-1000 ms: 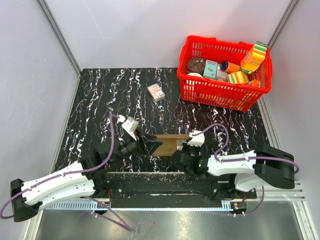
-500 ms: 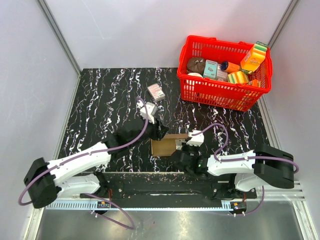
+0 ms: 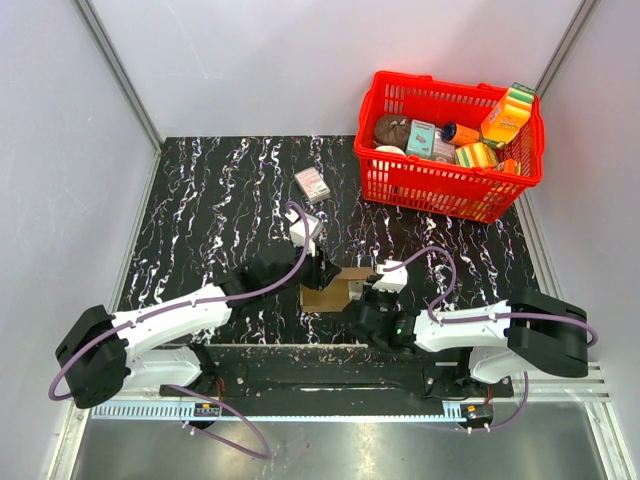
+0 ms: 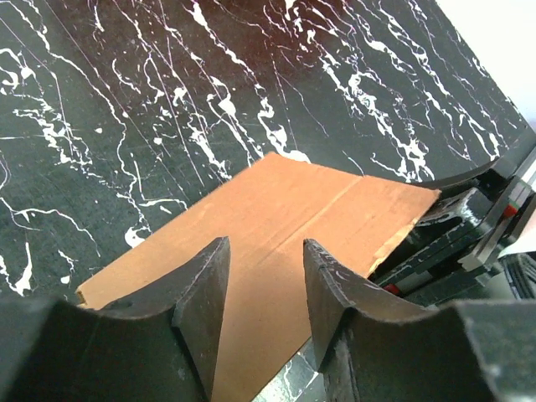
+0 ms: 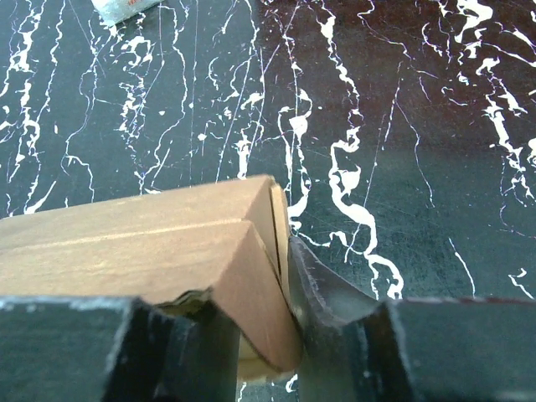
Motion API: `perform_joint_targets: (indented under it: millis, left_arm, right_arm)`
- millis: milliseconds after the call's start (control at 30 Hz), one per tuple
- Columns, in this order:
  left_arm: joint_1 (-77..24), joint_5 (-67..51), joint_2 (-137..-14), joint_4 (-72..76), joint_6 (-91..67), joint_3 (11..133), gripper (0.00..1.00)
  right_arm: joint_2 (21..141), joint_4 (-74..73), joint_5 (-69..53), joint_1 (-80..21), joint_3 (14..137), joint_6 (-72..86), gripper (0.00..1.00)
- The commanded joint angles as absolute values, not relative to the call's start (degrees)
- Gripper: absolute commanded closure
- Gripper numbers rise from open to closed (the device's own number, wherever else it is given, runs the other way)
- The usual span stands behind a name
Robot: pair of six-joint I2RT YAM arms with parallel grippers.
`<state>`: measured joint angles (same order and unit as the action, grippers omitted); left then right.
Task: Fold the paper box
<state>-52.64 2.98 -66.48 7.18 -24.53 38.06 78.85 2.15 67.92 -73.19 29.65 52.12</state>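
The box [image 3: 325, 296] is lying flat under the left gripper [image 4: 265, 251], whose 2 jaws are standing partly apart, holding nothing, probably pressing a panel down. Its end is sitting between the jaws of the right gripper [image 5: 247, 289], likely steadying it. I cannot tell whether they are clamping.

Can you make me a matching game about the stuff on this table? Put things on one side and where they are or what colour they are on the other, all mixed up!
Things:
1. paper box
2. basket
3. small carton
4. left gripper

Clues:
A. red, full of grocery packs, at the far right of the table
B. fingers apart, just above something brown
C. plain brown, near the front of the table
D. white and pink, lying alone on the black top

Pairs: 1-C, 2-A, 3-D, 4-B
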Motion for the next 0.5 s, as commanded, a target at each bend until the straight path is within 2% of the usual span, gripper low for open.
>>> perform_joint_targets:
  millis: [0, 100, 267, 467]
  left_arm:
    - [-52.6, 1.2, -66.4, 11.2, -25.6, 36.5, 0.56]
    - [-52.8, 1.1, -66.5, 11.7, -26.1, 35.9, 0.56]
    - [-53.0, 1.5, -66.5, 12.3, -26.4, 34.9, 0.57]
    - [-53.1, 1.9, -66.6, 13.0, -27.0, 34.0, 0.57]
  right_arm:
    - [77.7, 3.5, 69.5, -73.7, 29.6, 53.0, 0.67]
    - [77.1, 2.7, 69.2, -73.7, 29.9, 53.0, 0.63]
    - [74.8, 1.0, 67.4, -74.1, 30.4, 52.0, 0.5]
    - [68.1, -4.6, 60.1, -74.7, 30.3, 52.5, 0.38]
